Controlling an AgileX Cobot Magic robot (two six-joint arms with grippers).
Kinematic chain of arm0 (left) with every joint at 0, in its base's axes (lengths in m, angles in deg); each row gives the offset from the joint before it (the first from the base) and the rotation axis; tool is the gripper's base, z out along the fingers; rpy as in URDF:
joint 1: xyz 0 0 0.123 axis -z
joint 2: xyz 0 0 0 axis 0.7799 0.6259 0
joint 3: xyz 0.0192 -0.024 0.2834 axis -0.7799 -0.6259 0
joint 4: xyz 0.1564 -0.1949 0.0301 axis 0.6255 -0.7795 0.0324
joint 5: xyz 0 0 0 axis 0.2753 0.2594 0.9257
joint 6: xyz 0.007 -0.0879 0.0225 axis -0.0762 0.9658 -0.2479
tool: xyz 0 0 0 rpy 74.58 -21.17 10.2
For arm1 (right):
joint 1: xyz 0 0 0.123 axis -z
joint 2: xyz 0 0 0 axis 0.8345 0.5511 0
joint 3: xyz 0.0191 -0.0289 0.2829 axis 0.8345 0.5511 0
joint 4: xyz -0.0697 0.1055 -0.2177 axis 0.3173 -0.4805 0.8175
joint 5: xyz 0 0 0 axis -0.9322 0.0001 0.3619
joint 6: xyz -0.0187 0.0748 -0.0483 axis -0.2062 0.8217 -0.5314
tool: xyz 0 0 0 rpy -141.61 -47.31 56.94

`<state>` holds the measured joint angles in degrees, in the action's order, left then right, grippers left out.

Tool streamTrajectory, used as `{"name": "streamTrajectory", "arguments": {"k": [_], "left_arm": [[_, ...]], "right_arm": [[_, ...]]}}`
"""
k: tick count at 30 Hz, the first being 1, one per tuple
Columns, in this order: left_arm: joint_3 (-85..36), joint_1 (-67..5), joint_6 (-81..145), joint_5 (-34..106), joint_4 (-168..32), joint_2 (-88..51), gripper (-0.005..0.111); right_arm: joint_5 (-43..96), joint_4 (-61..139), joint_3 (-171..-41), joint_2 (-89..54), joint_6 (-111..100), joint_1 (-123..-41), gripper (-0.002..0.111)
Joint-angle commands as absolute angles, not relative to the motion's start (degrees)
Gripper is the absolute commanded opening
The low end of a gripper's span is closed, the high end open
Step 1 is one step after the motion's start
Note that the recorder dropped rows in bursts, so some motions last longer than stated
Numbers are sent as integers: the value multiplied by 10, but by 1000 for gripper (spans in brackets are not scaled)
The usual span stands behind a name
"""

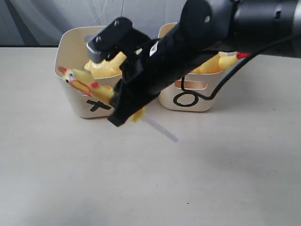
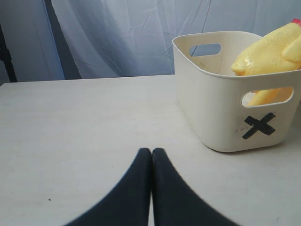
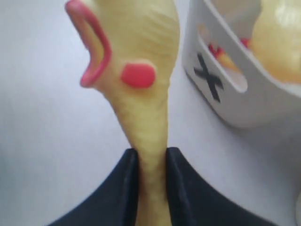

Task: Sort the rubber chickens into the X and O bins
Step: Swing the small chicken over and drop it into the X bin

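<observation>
My right gripper (image 3: 151, 153) is shut on the neck of a yellow rubber chicken (image 3: 136, 42) with a red beak and cheek. In the exterior view the right gripper (image 1: 116, 96) reaches across from the right. It holds that chicken (image 1: 77, 81) above the table, head out in front of the X bin (image 1: 70, 52). The X bin holds another yellow chicken (image 1: 103, 68). Yellow chickens (image 1: 221, 63) also lie in the O bin (image 1: 188, 101) to its right. My left gripper (image 2: 151, 153) is shut and empty, well above the table beside the X bin (image 2: 221, 117).
Both bins stand side by side at the back of the pale table (image 1: 141, 179). A black cable (image 1: 214, 92) hangs from the right arm in front of the O bin. A thin pale strip (image 1: 160, 128) sticks out from under the right gripper.
</observation>
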<state>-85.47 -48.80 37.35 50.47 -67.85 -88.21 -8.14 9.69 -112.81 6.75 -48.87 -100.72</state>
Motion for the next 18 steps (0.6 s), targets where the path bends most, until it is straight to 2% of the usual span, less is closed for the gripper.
{"name": "streamTrajectory", "arguments": {"k": [1, 8, 18], "left_arm": [[-853, -488, 375, 497, -678, -884, 0], [-853, -488, 375, 497, -678, -884, 0], [-853, -488, 375, 497, -678, -884, 0]], "right_arm": [[22, -118, -1127, 18, -614, -1007, -1], [253, -573, -1192, 35, -850, -1006, -1], [291, -606, -1404, 190, -854, -1006, -1]]}}
